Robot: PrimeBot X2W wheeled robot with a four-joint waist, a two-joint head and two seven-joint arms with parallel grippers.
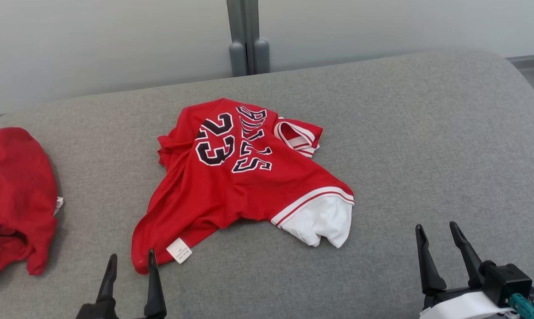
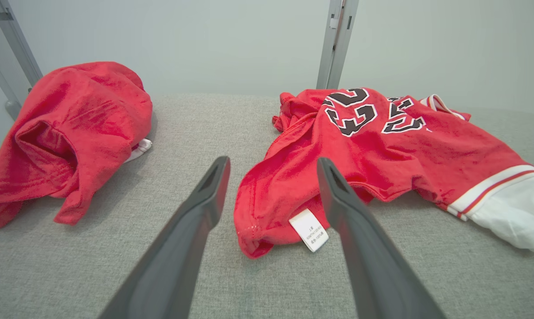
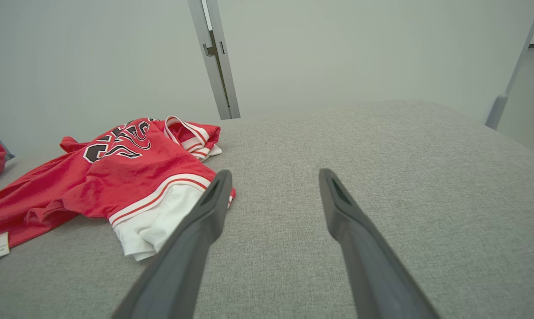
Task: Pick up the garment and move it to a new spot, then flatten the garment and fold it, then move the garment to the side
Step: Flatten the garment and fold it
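Garment (image 1: 231,177) crumpled, long axis diagonal, label (image 1: 179,250) end near-left

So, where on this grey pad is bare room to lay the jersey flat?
Widest bare patch: right of the jersey, out to the pad's right edge, beyond the right claw. A narrower strip lies between the jersey and the red heap at left. Crowded: the front left, where the left claw stands at the jersey's hem.

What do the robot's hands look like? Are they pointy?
Yes! The left gripper and right gripper look alike: each has two long, dark grey jaws that taper to pointy tips. Behind the right one sit a black boxy block, a small teal plug and a white wrist piece.
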